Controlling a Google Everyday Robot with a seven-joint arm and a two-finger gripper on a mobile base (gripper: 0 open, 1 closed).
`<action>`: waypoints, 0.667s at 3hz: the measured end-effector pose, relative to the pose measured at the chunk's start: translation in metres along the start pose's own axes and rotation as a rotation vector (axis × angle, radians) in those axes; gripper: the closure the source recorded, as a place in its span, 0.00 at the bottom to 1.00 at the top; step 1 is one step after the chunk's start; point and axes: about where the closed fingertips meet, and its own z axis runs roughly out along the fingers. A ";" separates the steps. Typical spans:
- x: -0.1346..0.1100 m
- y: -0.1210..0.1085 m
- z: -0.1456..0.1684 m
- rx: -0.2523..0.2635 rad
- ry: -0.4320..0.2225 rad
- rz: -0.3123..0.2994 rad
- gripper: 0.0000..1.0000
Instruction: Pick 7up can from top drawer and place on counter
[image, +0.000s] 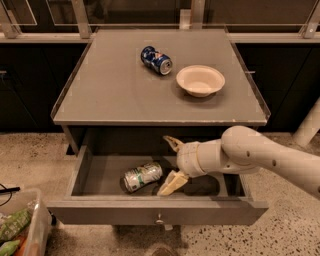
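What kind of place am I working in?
Likely a kitchen-style test area: counter with bowl and blue can, speckled floor. The gripper, open, sits in the top drawer beside the 7up can.
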 end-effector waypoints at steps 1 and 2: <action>0.000 -0.009 0.034 0.009 -0.017 -0.021 0.00; -0.004 -0.019 0.057 0.056 -0.015 -0.028 0.00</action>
